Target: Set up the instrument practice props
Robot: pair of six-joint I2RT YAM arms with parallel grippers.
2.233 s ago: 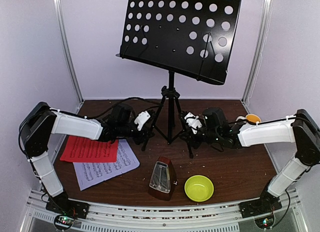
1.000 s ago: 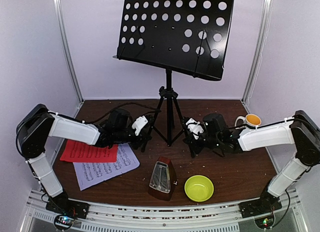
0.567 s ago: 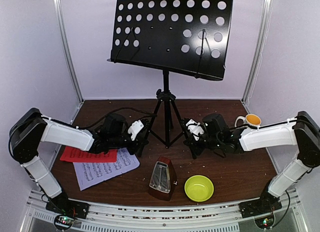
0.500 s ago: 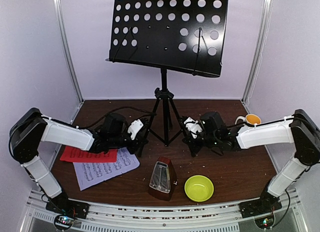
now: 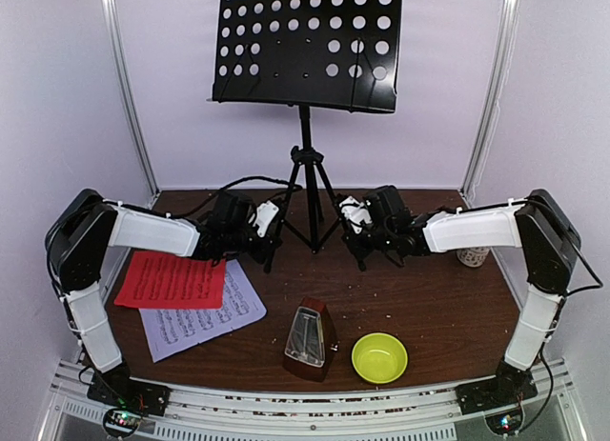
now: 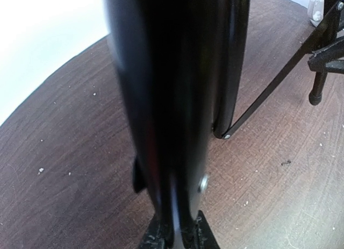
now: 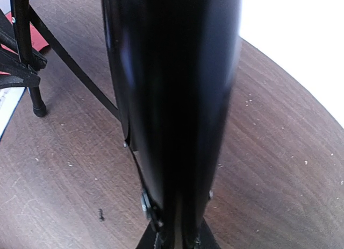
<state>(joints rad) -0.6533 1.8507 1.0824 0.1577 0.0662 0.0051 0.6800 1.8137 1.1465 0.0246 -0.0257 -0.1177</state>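
Two grippers hold the music stand (image 5: 305, 46), which stands upright at the table's (image 5: 448, 298) rear centre. Left gripper (image 5: 268, 239) is clamped narrowly on the left tripod leg (image 6: 172, 98); right gripper (image 5: 357, 238) is clamped on the right tripod leg (image 7: 172, 98).

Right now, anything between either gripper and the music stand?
Nothing visible. Left gripper and right gripper are each shut on a tripod leg of the music stand; metronome and bowl sit nearer the bases, apart from both.

Blurred black stand leg (image 6: 177, 98), seemingly gripped, above table (image 6: 64, 152).
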